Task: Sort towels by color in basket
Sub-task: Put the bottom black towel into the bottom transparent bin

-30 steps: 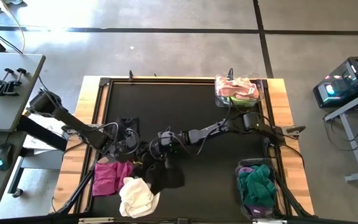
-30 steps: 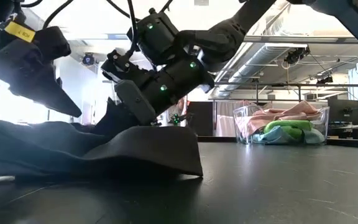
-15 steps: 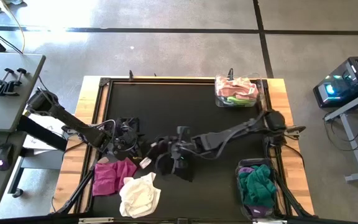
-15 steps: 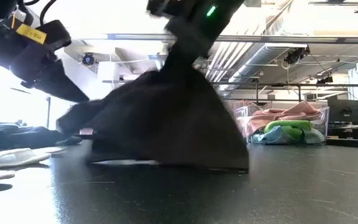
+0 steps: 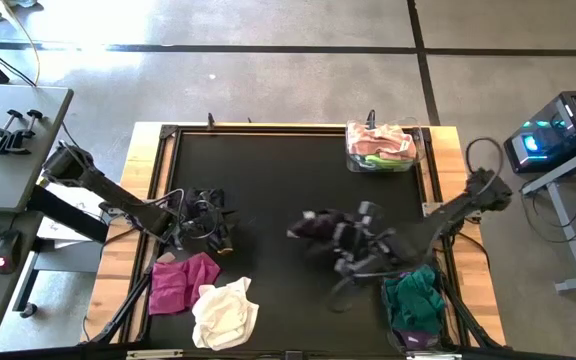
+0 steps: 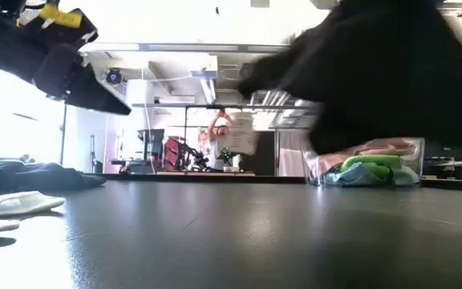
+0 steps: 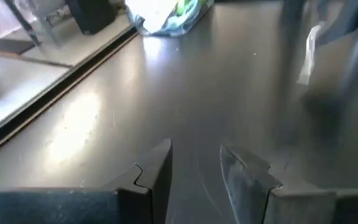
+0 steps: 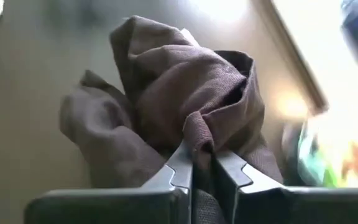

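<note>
My right gripper [image 5: 353, 245] is shut on a dark towel [image 5: 318, 225] and hovers right of the table's middle, just left of the near-right basket [image 5: 438, 275]. That basket holds teal [image 5: 413, 298] and purple [image 5: 420, 341] towels. In the low view the carried towel [image 6: 391, 72] is a dark blur high up. My left gripper [image 5: 215, 232] is open over bare tabletop at the left. A magenta towel [image 5: 181, 282] and a cream towel [image 5: 223, 312] lie by the near-left edge. My right gripper pinches a bunched fold of the dark towel [image 8: 199, 138] between its two fingers. Several layers are gathered at the fingertips [image 8: 180, 163]. The towel is lifted clear of the table and hangs bunched and slack around the fingers.
A clear basket [image 5: 380, 145] at the far-right corner holds peach-pink and lime green towels. The black table top has a raised black rim [image 5: 143, 190]. Bare tabletop [image 5: 278, 170] stretches across the middle and far side. Beyond the table's left edge stands a desk with a mouse.
My right gripper has carried the dark towel from beside the left gripper toward the table's right, up to the near-right basket. The towel first dragged with its lower part on the table, then came up clear. My left gripper has stayed about where it was.
</note>
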`<action>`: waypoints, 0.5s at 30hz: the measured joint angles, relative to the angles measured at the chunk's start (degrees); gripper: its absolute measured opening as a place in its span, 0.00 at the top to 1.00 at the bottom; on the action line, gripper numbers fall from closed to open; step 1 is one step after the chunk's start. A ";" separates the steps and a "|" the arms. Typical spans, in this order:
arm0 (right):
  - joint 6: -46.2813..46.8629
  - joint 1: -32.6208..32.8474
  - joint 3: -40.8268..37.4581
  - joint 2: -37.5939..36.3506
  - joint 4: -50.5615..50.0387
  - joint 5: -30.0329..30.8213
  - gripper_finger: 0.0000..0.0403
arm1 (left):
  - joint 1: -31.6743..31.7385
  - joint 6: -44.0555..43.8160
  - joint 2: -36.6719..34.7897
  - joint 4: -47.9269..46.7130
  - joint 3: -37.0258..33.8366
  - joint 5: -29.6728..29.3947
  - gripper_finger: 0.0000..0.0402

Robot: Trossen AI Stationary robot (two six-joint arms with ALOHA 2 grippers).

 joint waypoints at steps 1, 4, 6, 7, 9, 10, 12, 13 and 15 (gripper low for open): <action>3.43 0.95 0.00 -1.06 -3.15 -2.67 0.96 | 0.14 0.56 0.18 0.97 0.06 -0.02 0.69; 13.85 3.27 0.20 -4.44 -9.53 -13.66 0.96 | 0.60 3.48 0.29 3.06 0.02 -0.42 0.69; 21.20 4.87 0.20 -6.54 -13.06 -21.03 0.96 | 1.33 5.77 0.39 5.02 0.07 -0.45 0.69; 25.29 5.85 0.21 -7.52 -14.54 -24.50 0.96 | 1.71 7.21 0.40 6.02 0.07 -0.46 0.69; 33.63 8.02 0.24 -9.14 -18.00 -30.92 0.96 | 2.62 9.97 0.40 8.57 0.07 -0.48 0.69; 37.37 9.07 0.08 -9.91 -18.35 -34.12 0.96 | 3.17 11.37 0.40 9.52 0.07 -0.48 0.69; 43.62 11.76 -0.66 -11.68 -17.34 -38.88 0.96 | 4.13 13.96 0.40 11.63 0.07 -0.06 0.69; 47.24 13.20 -0.68 -12.08 -17.71 -39.85 0.96 | 4.72 15.34 0.40 12.69 0.07 0.67 0.69; 54.30 16.37 -0.87 -12.59 -17.83 -40.98 0.96 | 5.73 17.51 0.40 14.11 0.07 3.04 0.69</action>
